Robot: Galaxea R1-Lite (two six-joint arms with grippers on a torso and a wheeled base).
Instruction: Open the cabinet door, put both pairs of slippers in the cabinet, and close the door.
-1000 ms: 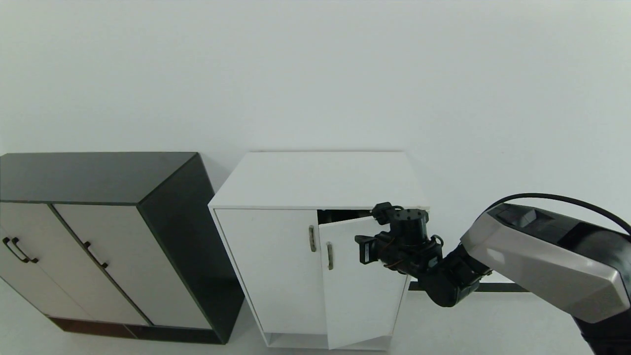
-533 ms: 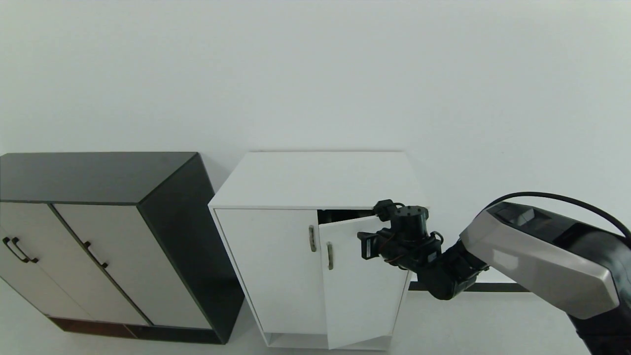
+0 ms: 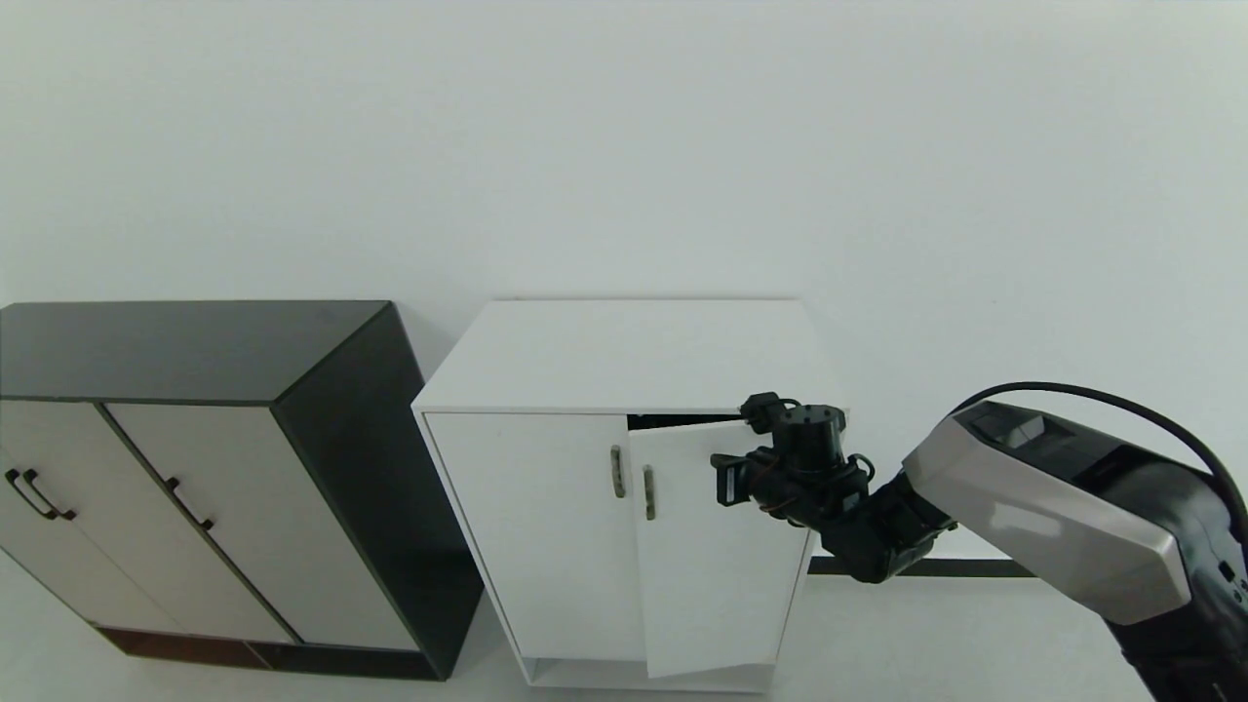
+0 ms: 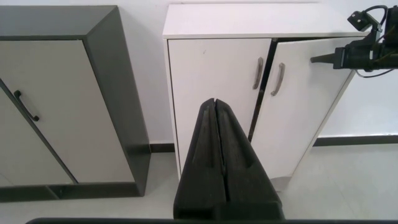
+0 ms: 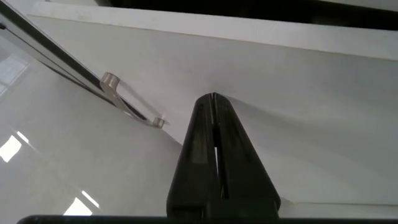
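Head view: a white cabinet (image 3: 624,353) stands against the wall (image 3: 624,146), with a dark cabinet (image 3: 195,351) just beside it on its left.
Right door (image 3: 717,565): ajar (only a little), its handle edge swung out from the white cabinet's front, with a dark slit showing along its top.
Left door (image 3: 531,526): lies flat against the white cabinet's front.
Handles: short metal bars near the middle of the white cabinet's front, the left handle (image 3: 616,471) and the right handle (image 3: 648,492) just beside each other.
Right gripper (image 5: 214,98): on the outer face of the right door, high on the white cabinet and on the hinge side of the right handle. The jaws are pressed together with nothing between them, and the tips look to be touching the panel.
Left gripper (image 4: 214,101): held out in front of the white cabinet and well apart from it, pointing toward the left door. The jaws are closed flat on each other and hold nothing.
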